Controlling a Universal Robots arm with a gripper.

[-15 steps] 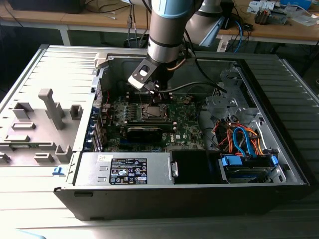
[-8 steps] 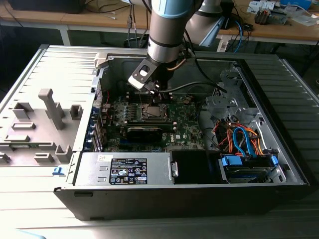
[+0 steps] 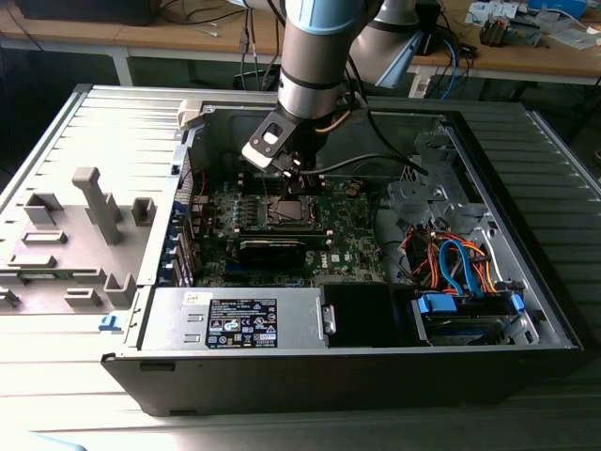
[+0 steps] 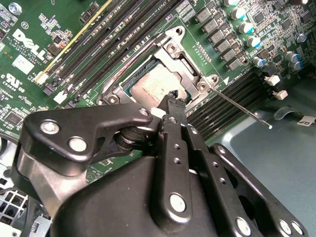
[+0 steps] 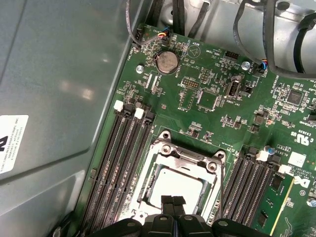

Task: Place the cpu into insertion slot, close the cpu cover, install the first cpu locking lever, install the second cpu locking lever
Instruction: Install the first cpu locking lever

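Observation:
The cpu (image 4: 150,88) lies flat in the insertion slot (image 3: 286,212) on the green board, its silvery face showing in both wrist views (image 5: 178,190). The cpu cover (image 5: 183,157), a silvery frame, appears to lie flat around it. My gripper (image 4: 173,99) is shut with nothing seen between its fingers, its tips hovering just over the cpu's edge (image 5: 173,201). A thin locking lever (image 4: 239,106) sticks out sideways from the socket's corner, unlatched. In the exterior view the gripper (image 3: 293,180) hangs directly above the socket.
Black memory slots (image 5: 123,163) flank the socket on both sides. A long black card (image 3: 272,250) sits just in front of it. Case walls (image 3: 526,188) ring the board, with bundled cables (image 3: 451,263) at the exterior view's right and a grey fixture (image 3: 94,211) at its left.

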